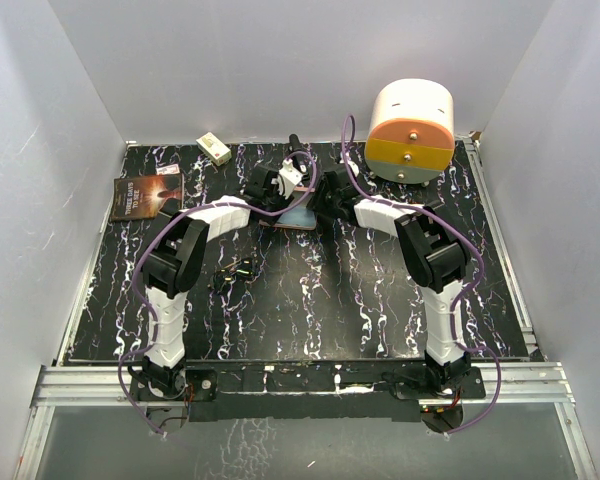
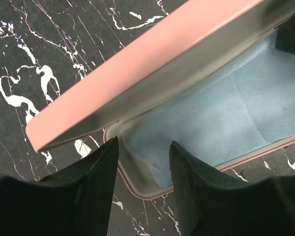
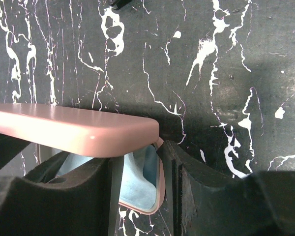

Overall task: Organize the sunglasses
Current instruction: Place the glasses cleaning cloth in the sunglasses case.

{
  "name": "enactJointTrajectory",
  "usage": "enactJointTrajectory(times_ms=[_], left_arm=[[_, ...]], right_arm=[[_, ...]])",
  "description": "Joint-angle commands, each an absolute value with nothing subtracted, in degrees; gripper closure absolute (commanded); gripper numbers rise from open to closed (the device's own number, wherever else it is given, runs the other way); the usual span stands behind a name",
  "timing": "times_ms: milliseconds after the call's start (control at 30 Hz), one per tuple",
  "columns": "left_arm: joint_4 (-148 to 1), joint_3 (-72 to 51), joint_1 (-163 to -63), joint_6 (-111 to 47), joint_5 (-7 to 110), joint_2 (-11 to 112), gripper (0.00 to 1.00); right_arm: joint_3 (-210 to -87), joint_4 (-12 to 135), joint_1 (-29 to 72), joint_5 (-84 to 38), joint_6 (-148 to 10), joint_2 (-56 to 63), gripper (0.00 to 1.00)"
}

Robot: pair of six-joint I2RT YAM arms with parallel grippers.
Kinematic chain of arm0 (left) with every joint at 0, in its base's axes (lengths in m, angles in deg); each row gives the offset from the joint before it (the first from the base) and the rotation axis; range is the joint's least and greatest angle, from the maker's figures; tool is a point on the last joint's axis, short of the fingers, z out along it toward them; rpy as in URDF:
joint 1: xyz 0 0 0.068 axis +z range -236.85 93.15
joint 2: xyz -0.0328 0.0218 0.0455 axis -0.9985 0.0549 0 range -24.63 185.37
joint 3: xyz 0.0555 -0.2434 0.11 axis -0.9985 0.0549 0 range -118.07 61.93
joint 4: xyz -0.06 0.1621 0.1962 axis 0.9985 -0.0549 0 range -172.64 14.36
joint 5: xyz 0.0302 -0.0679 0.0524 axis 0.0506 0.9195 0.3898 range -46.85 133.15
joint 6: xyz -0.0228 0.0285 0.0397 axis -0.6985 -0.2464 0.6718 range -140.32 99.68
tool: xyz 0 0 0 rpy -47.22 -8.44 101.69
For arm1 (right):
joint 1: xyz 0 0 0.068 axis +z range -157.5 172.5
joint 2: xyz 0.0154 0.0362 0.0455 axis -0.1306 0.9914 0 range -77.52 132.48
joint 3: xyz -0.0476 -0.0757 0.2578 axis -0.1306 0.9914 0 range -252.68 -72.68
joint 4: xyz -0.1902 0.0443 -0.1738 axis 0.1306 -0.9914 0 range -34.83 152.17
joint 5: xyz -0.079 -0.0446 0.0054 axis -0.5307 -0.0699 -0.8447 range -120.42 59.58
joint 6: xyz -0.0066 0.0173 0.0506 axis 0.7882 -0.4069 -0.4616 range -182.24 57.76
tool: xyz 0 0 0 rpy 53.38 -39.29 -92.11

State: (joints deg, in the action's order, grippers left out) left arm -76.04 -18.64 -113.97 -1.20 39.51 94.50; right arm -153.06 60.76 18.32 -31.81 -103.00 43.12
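At the far middle of the table (image 1: 310, 310), both arms were on the pink glasses case (image 1: 298, 216). On the left gripper (image 2: 143, 147), the fingers (image 2: 96, 187) were parted and straddled one end corner of the case's base. The rim sat in the gap and nothing was pinched. On the right gripper (image 3: 140, 164), the fingers (image 3: 206, 196) were also parted, set over the other end of the base. One finger seemed to be inside the tray and one outside, with blue showing between, so I saw no firm clamp.

The lid (image 2: 152, 54) stood raised over a creased light blue cloth (image 2: 226, 113) lying inside. No glasses were in the case in either wrist view. The likely reason for the pose was one gripper at each end to steady the case and keep it open for loading.

The sunglasses (image 1: 236, 272) lay on the table beside the left arm, well apart from the case, with neither gripper on them. So the case was open but the glasses were not yet in. My guess at the next move: one arm backs off and picks up the thin frame. The risk is the lid dropping shut once that support goes.

A book (image 1: 147, 195) lay far left and a round white-and-orange container (image 1: 410, 130) stood far right, no gripper near either.
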Motion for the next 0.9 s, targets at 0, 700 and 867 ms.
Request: enactJointTrajectory(times_ms=[0, 700, 867], left_arm=[[-75.19, -17.94, -113.51, -0.80, 40.83, 88.39, 0.55], [-82.66, -19.76, -113.51, -1.68, 33.70, 82.65, 0.47], [-86.93, -16.90, -111.34, -1.48, 34.20, 75.27, 0.47]], right_arm=[[-151.96, 65.26, 18.51, -32.90, -102.05, 38.83, 0.58], [-145.39, 63.57, 18.44, -36.78, -101.20, 29.66, 0.38], [-138.79, 61.55, 18.49, -37.55, -101.45, 21.77, 0.37]])
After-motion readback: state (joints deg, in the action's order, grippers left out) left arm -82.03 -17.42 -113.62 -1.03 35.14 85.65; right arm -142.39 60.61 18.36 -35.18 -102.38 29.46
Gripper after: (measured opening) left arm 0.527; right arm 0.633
